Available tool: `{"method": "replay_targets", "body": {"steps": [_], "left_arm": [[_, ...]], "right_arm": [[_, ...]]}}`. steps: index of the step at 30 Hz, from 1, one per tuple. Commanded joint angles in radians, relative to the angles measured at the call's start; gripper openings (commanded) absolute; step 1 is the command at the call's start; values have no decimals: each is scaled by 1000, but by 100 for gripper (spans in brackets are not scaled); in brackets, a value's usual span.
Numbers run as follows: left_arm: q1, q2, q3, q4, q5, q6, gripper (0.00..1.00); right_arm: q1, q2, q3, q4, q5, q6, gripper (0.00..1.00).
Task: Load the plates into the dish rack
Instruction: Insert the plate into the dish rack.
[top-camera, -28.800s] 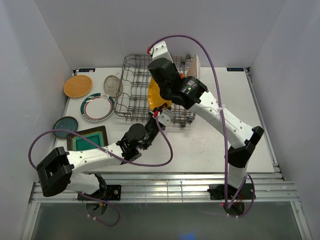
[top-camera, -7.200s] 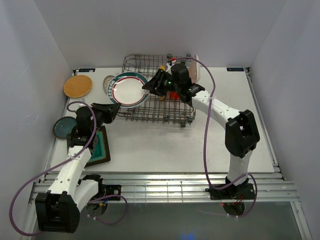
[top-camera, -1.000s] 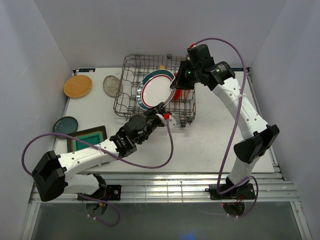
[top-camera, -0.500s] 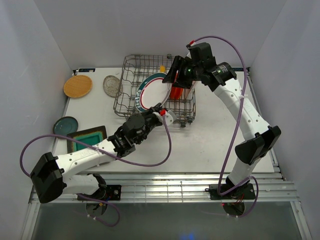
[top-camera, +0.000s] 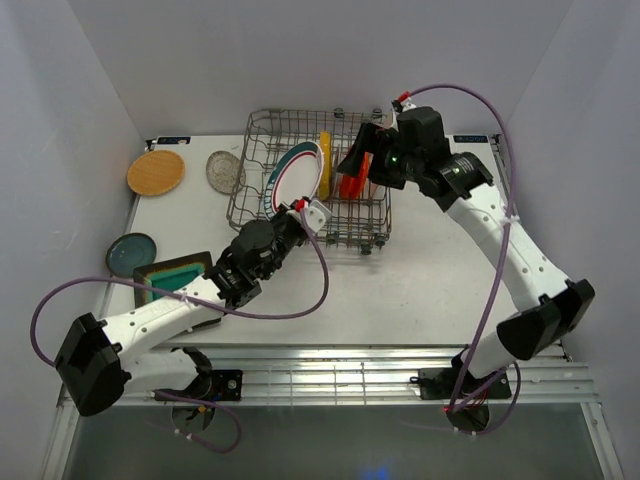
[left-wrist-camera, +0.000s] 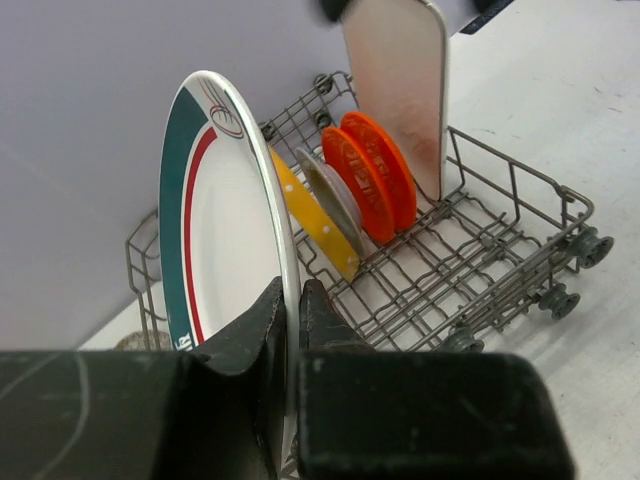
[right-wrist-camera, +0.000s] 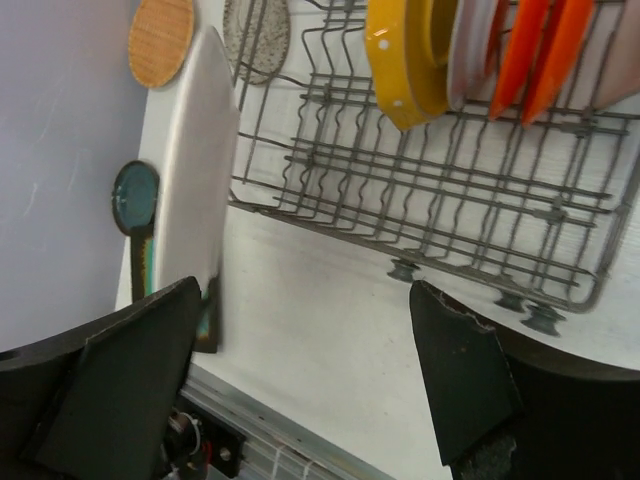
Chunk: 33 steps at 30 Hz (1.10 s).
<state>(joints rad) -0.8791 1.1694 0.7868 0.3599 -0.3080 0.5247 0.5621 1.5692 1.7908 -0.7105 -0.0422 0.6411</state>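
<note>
Top: green-rimmed plate (top-camera: 292, 180) is held over dish rack (top-camera: 262, 125) with others in it. Wooden plate (top-camera: 156, 172), glass plate (top-camera: 226, 171), dark teal plate (top-camera: 131, 252) and square teal plate (top-camera: 175, 275) wait on table (top-camera: 420, 270).
Left wrist: left gripper (left-wrist-camera: 292, 300) pinches green-rimmed plate's rim.
Right wrist: right gripper (right-wrist-camera: 300, 330) splayed wide, empty.

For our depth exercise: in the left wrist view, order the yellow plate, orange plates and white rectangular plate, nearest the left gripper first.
1. Yellow plate, right behind the green-rimmed plate held by the left gripper.
2. Orange plates, mid-row.
3. White rectangular plate, farthest back.
</note>
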Motion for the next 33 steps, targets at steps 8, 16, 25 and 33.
{"method": "replay_targets", "body": {"steps": [8, 16, 25, 33], "left_arm": [[201, -42, 89, 40, 155, -304, 0], [290, 30, 193, 40, 207, -414, 0], [333, 228, 347, 47, 231, -488, 0], [439, 368, 436, 80, 368, -632, 0]], "right_arm": [[-5, -516, -708, 552, 268, -165, 98], [-5, -816, -1080, 870, 277, -213, 90], [-5, -828, -1205, 930, 266, -198, 90], [-5, -841, -1236, 947, 288, -210, 90]]}}
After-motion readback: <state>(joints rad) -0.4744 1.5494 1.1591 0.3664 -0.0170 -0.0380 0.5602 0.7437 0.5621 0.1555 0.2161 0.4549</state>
